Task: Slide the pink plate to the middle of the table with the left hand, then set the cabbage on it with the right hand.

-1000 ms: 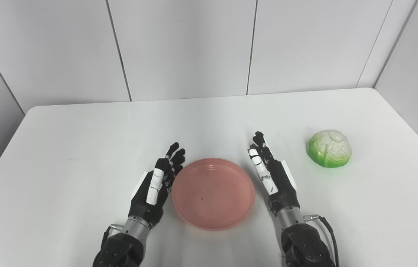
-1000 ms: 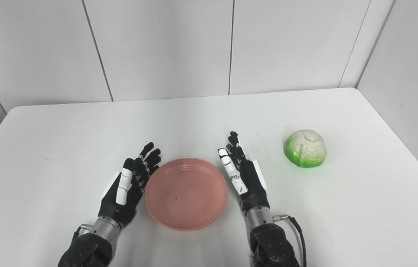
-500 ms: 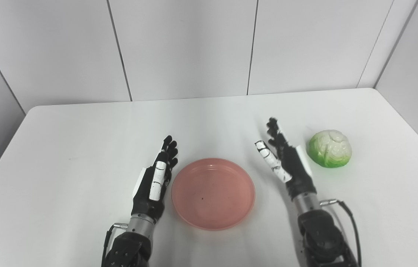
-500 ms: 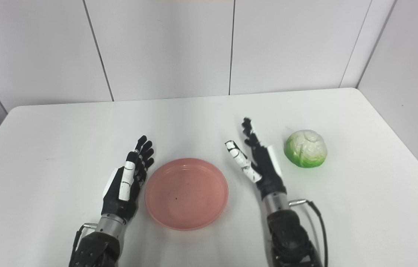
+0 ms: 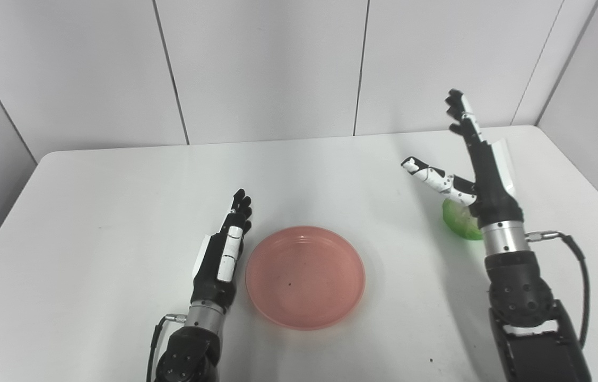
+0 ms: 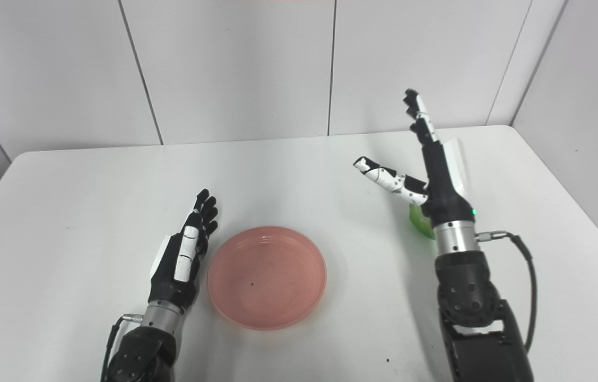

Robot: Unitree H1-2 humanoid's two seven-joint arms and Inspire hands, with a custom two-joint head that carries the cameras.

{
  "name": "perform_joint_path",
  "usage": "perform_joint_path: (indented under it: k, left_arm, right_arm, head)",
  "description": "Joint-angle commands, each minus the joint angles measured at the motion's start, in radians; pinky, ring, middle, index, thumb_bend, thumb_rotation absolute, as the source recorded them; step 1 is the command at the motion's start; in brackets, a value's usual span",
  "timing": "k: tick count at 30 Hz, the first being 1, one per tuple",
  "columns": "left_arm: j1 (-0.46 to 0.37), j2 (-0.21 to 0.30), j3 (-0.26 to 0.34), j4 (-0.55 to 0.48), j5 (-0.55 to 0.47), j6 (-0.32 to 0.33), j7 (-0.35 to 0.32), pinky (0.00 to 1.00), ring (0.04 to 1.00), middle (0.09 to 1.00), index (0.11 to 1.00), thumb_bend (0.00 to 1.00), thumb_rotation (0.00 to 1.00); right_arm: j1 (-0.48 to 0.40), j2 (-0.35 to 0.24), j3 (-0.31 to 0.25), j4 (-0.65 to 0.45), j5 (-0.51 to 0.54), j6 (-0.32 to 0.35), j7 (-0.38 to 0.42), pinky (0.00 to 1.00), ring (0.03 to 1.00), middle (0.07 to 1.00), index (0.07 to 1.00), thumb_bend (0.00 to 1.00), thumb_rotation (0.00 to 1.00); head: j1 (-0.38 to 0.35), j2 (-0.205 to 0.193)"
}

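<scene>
Pink plate sits near the table's front centre, empty. Left hand lies just beside its left rim, released, fingers straight. Right hand is raised, spread, holding nothing, in front of the cabbage, mostly hiding it.

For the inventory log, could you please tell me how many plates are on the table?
1: the round pink plate lies near the white table's front middle, empty, just right of the open left hand. None seems hidden.
</scene>
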Motion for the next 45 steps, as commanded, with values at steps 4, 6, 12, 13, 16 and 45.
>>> perform_joint_path:
  k: [4, 6, 12, 13, 16, 45]
  left_arm:
    - [0.009, 0.005, 0.007, 0.008, -0.031, -0.029, -0.015, 1.0, 1.0, 1.0, 1.0, 0.7, 0.99]
    - [0.01, 0.012, 0.013, 0.006, -0.046, -0.028, -0.026, 1.0, 1.0, 1.0, 1.0, 0.69, 0.99]
    - [0.011, 0.035, 0.027, 0.009, -0.093, -0.019, -0.052, 1.0, 1.0, 1.0, 1.0, 0.7, 0.99]
    - [0.01, 0.038, 0.029, 0.011, -0.097, -0.018, -0.054, 1.0, 1.0, 1.0, 1.0, 0.71, 0.99]
    - [0.004, 0.053, 0.04, 0.02, -0.116, -0.008, -0.063, 1.0, 1.0, 1.0, 1.0, 0.73, 0.98]
    - [-0.015, 0.107, 0.082, 0.086, -0.212, -0.015, -0.15, 1.0, 1.0, 1.0, 1.0, 0.83, 0.93]
  right_arm:
    - [-0.069, -0.044, -0.024, 0.002, -0.085, 0.072, -0.022, 0.87, 0.943, 0.953, 0.96, 0.72, 0.48]
    - [-0.075, -0.056, -0.027, 0.011, -0.118, 0.1, -0.024, 0.87, 0.937, 0.951, 0.96, 0.74, 0.46]
    - [-0.083, -0.097, -0.013, 0.006, -0.201, 0.241, 0.031, 0.77, 0.897, 0.956, 0.956, 0.8, 0.5]
    - [-0.084, -0.101, -0.011, 0.004, -0.213, 0.26, 0.036, 0.74, 0.885, 0.953, 0.951, 0.81, 0.49]
    - [-0.085, -0.115, -0.005, 0.039, -0.228, 0.263, 0.024, 0.69, 0.856, 0.948, 0.945, 0.84, 0.47]
    - [-0.101, -0.179, 0.05, 0.084, -0.286, 0.443, 0.288, 0.76, 0.904, 0.952, 0.955, 0.98, 0.33]
  head:
    - [-0.037, -0.003]
    - [-0.058, -0.005]
    - [-0.106, -0.002]
    - [-0.108, -0.002]
    - [-0.143, -0.007]
    - [-0.231, -0.003]
